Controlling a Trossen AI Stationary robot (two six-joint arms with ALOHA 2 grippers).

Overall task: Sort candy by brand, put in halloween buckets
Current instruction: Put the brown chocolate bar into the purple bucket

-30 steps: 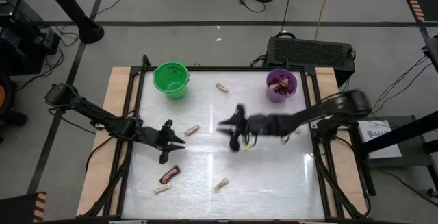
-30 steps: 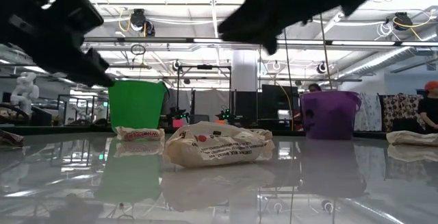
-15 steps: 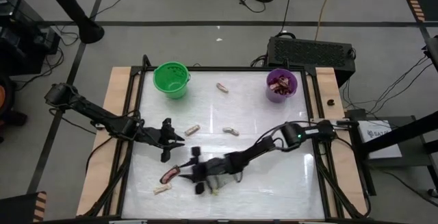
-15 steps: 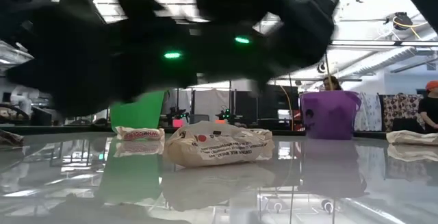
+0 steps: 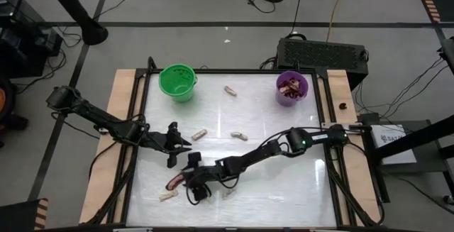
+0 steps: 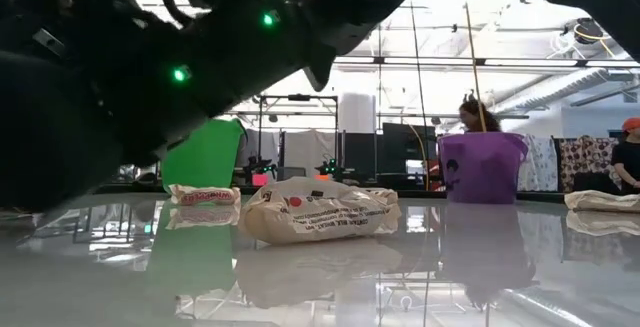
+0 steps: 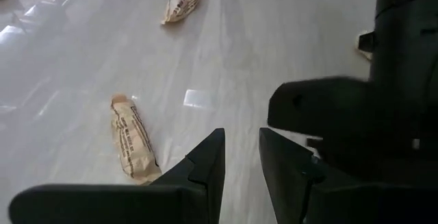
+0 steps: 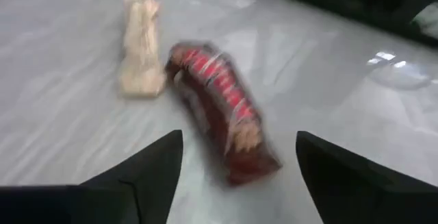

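A dark red bar [image 8: 222,121] lies flat on the table near its front left [image 5: 176,182], with a tan piece [image 8: 142,46] just in front of it. My right gripper [image 8: 239,142] is open and hangs low by the bar [image 5: 188,186], one finger on either side of its near end, touching nothing. My left gripper [image 5: 179,144] hovers left of the middle, its fingers [image 7: 239,148] a narrow gap apart and empty. The green bucket [image 5: 177,81] stands at the far left. At the far right is the purple bucket [image 5: 291,88], with candy in it.
Loose tan pieces [image 5: 230,90] lie at the table's middle [image 5: 199,135] [image 5: 237,135], at the far side between the buckets and near the front edge [image 5: 167,196]. My right arm [image 5: 269,150] stretches across the table from its right side. People show in the room behind.
My right gripper has swept from the table's middle toward the near left and come down by the dark red bar. A tan piece now shows at the middle, where the gripper was.
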